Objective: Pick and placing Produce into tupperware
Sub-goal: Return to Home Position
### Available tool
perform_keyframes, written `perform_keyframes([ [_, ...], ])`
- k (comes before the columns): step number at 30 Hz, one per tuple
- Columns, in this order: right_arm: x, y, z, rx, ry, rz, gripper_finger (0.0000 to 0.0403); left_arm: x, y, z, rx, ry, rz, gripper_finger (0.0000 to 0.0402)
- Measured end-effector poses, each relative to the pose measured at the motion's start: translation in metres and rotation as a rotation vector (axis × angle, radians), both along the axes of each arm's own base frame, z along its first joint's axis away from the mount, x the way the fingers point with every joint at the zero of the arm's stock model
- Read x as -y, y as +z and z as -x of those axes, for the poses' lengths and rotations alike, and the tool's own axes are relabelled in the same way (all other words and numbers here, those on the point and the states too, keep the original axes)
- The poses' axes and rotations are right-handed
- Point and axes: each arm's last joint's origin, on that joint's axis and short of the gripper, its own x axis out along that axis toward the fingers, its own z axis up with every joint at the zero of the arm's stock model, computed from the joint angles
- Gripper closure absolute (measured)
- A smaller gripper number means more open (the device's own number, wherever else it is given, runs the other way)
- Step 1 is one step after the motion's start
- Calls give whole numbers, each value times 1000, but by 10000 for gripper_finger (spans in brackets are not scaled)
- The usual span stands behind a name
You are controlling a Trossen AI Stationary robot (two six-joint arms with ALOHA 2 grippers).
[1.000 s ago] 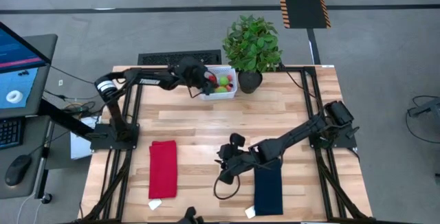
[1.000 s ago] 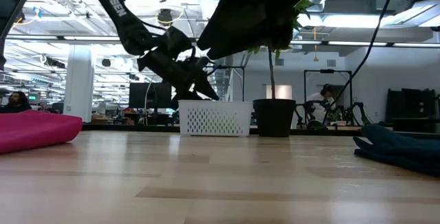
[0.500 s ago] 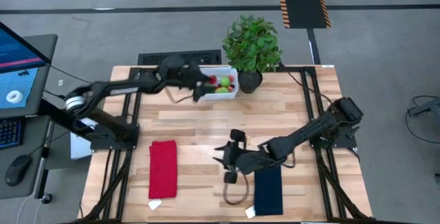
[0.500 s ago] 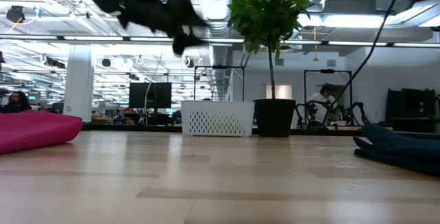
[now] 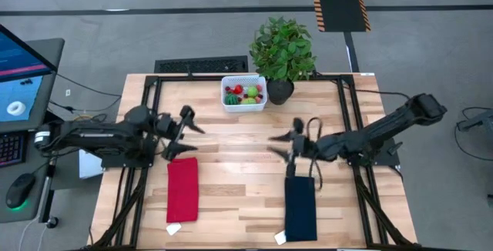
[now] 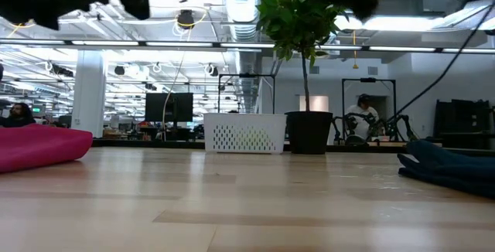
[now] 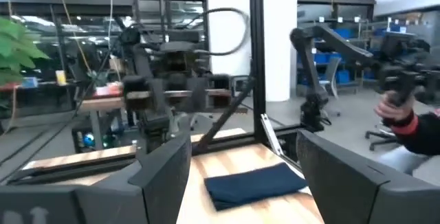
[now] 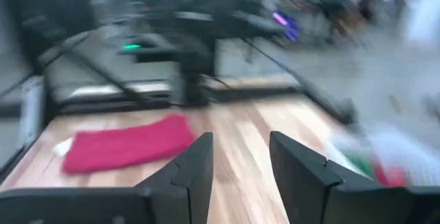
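The white mesh basket [image 5: 243,94] stands at the table's far edge beside the potted plant; in the low view the basket [image 6: 244,134] rests flat on its base. Small toy produce [image 5: 246,92] lies inside it: red and light-green pieces and a dark-green ball. My left gripper [image 5: 191,133] hovers open over the table's left middle, above the red cloth's far end. My right gripper [image 5: 276,146] hovers open over the table's middle, near the navy cloth's far end. Both wrist views show empty, parted fingers: left gripper [image 7: 244,176], right gripper [image 8: 240,162].
A folded red cloth [image 5: 182,189] lies near the table's left front, and a folded navy cloth [image 5: 300,209] lies at the right front. The leafy plant [image 5: 283,49] in its black pot [image 6: 309,132] stands right of the basket. Bare wood spans the middle.
My left gripper has drawn back from over the basket, moving toward the table's left and near edge, and rising out of the low view. My right gripper has swung from the table's near middle toward the far and right side. The basket has stayed in place.
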Motion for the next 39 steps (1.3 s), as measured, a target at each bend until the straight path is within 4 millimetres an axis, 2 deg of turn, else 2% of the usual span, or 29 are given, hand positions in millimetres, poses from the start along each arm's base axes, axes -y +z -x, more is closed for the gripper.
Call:
perform_keyframes([
  [2,10,-4,12,-4,-55,-103,238,4,-3,8,-6,20,13,145],
  [5,9,-16,31,-11,64,-56,234,10,-10,17,-52,18,69,145],
  [9,10,-21,55,139,116,-72,232,20,-17,27,-42,-5,21,145],
  [17,24,-58,90,120,-15,-63,234,33,-41,37,-46,-38,-55,145],
  [23,29,-71,109,134,27,-48,230,33,-51,45,-74,1,-48,145],
  [28,31,-82,123,154,93,-44,231,35,-49,56,-47,-101,-52,145],
  [32,30,-81,129,142,138,-35,233,36,-52,66,-48,-177,-65,145],
  [39,32,-77,141,157,144,13,232,35,-54,65,-64,-123,-72,145],
])
